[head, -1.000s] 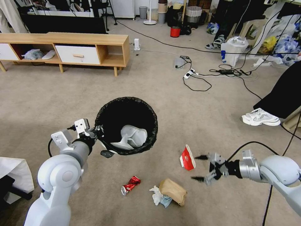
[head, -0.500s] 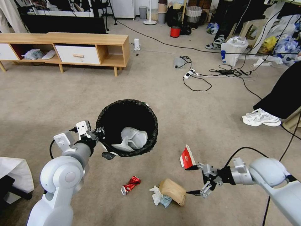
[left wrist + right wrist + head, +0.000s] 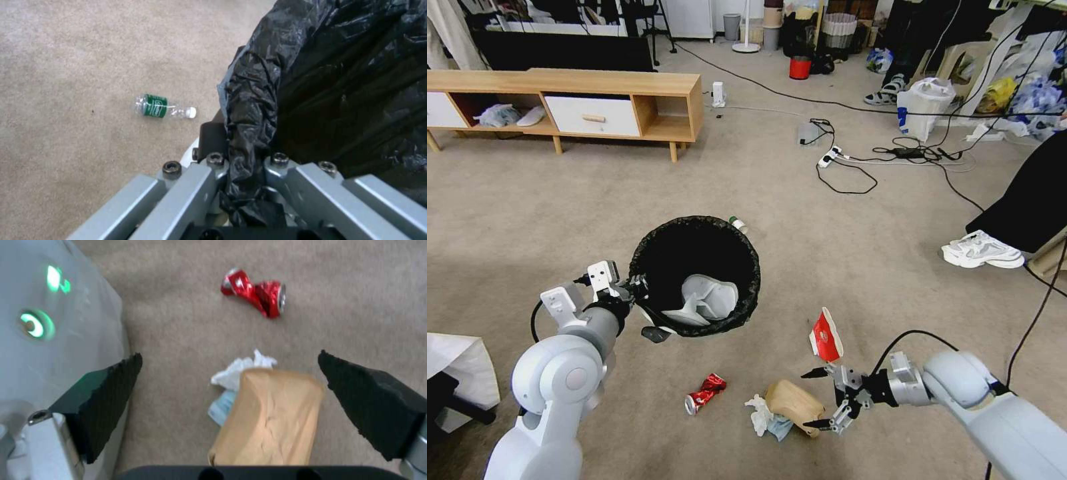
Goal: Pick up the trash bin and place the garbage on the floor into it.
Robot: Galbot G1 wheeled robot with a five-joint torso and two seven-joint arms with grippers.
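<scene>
The trash bin (image 3: 695, 275), a white pail lined with a crinkly black bag, is hanging off the floor (image 3: 840, 240) in front of the robot, a little to its left, and is holding a crumpled white piece at the bottom. The left tool (image 3: 639, 285) is clamping the bag-covered rim on the bin's left side; in the left wrist view its fingers (image 3: 209, 176) are pinching the black plastic between them. Below and to the right of the bin the garbage is lying on the carpet: a crushed red can (image 3: 705, 393), a white tissue (image 3: 758, 413) with a bit of blue under it, and a brown cardboard piece (image 3: 792, 404) touching the tissue. A red-white carton (image 3: 826, 335) is lying just beyond the cardboard, and a clear green-labelled bottle (image 3: 162, 107) is resting on the carpet close behind the bin. The right tool (image 3: 819, 399) is hovering low at the cardboard's right end with its two black fingers spread wide, one on each side of it, not touching it. A low wooden cabinet (image 3: 567, 107) is standing well back to the left.
</scene>
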